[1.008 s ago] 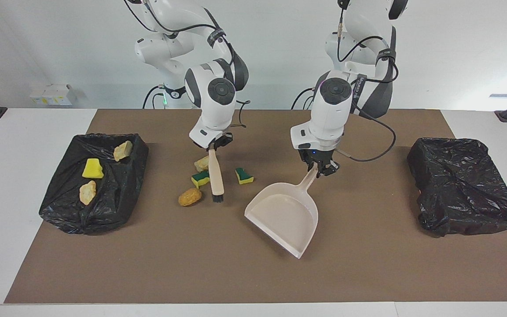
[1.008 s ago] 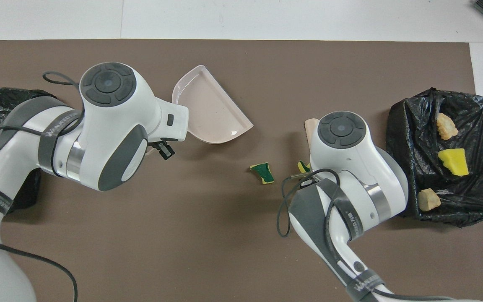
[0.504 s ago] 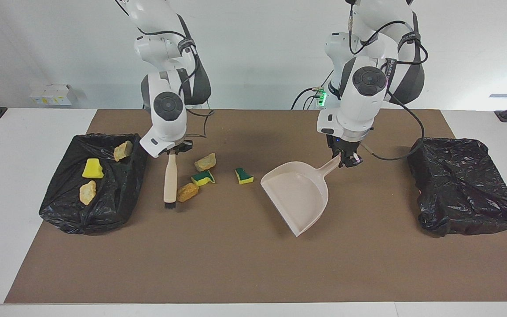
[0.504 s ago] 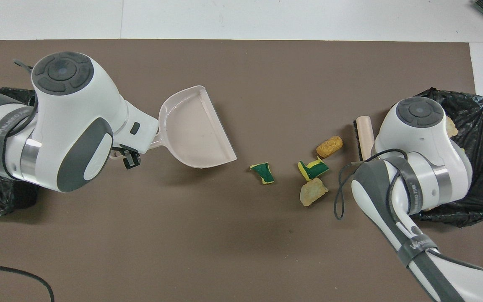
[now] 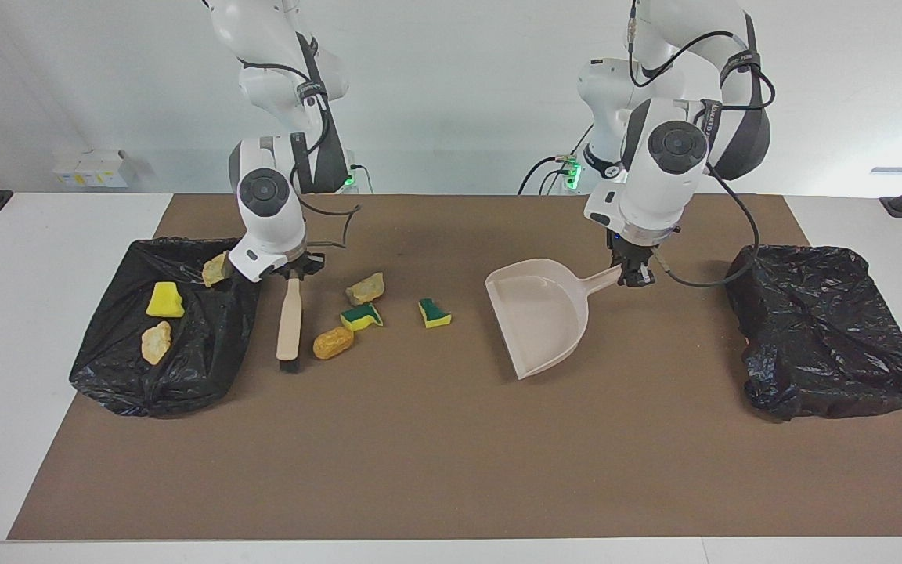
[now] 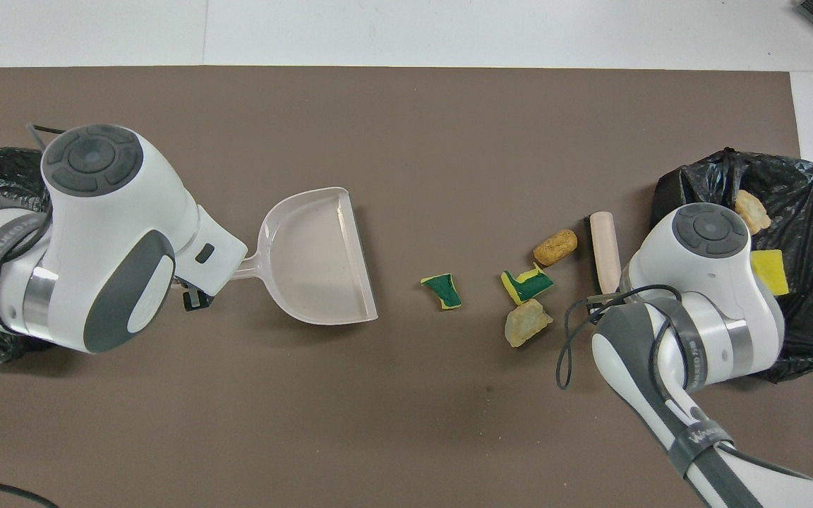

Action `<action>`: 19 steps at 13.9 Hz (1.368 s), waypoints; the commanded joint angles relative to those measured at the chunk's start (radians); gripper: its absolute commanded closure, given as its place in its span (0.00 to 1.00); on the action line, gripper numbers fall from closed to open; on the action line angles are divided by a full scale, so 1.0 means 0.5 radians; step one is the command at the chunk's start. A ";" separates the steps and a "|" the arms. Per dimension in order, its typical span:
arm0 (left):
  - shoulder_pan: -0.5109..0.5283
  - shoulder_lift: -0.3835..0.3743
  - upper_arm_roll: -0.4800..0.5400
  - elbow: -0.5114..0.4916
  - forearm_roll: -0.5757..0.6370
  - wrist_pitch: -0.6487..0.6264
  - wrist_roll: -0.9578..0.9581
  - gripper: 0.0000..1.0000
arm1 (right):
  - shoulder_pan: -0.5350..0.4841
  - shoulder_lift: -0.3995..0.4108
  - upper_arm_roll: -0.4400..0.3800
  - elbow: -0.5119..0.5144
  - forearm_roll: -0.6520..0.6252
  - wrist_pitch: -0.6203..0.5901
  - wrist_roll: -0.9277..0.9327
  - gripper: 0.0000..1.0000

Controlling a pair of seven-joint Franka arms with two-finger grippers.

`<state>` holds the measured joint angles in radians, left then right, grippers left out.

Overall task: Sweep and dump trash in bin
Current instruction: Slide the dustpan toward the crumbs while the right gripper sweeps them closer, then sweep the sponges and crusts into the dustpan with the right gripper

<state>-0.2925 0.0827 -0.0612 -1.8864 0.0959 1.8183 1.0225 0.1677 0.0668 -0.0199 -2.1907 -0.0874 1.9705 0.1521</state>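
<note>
My right hand [image 5: 292, 272] grips the brush [image 5: 289, 321] beside four scraps of trash [image 5: 362, 315] on the table [image 5: 435, 454] — my left hand [image 5: 633, 274] clamps the dustpan [image 5: 541, 317] handle; three scraps lie in the bin [image 5: 208, 345].

In the facing view, four scraps [image 5: 361, 315] lie at centre left on the counter [image 5: 451, 470], between the brush [image 5: 289, 321] and the dustpan [image 5: 541, 317]. Three scraps [image 5: 163, 300] lie in the left bin [image 5: 106, 368]; another bin [image 5: 823, 329] sits right.

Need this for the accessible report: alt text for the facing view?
Right tool holds a beige brush beside four scraps on the brown mat, while left tool holds an empty beige dustpan. One black bin holds three scraps; the other bin shows none.
</note>
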 commanded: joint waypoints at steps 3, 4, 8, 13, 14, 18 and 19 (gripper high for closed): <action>-0.053 -0.218 -0.003 -0.467 0.057 0.333 0.038 1.00 | 0.060 -0.039 0.009 -0.064 0.104 0.102 0.097 1.00; -0.056 -0.211 -0.003 -0.500 0.060 0.382 0.038 1.00 | 0.097 -0.017 0.009 -0.061 0.123 0.112 0.122 1.00; -0.090 -0.113 -0.007 -0.532 0.057 0.499 0.038 1.00 | 0.256 0.056 0.009 -0.040 0.300 0.203 0.198 1.00; -0.127 -0.067 -0.003 -0.532 0.057 0.554 0.020 1.00 | 0.453 0.188 0.018 0.068 0.426 0.284 0.524 1.00; -0.127 -0.067 -0.003 -0.541 0.057 0.548 0.020 1.00 | 0.483 0.195 0.018 0.089 0.478 0.284 0.542 1.00; -0.102 -0.082 -0.003 -0.587 0.057 0.569 0.017 1.00 | 0.612 0.259 0.021 0.221 0.619 0.265 0.582 1.00; -0.099 -0.086 -0.003 -0.590 0.057 0.579 0.017 1.00 | 0.661 0.283 0.021 0.264 0.656 0.262 0.604 1.00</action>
<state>-0.3356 0.0565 -0.0690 -2.1442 0.1093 2.0796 1.0341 0.4618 0.1643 -0.0116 -2.1125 0.1922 2.1023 0.4256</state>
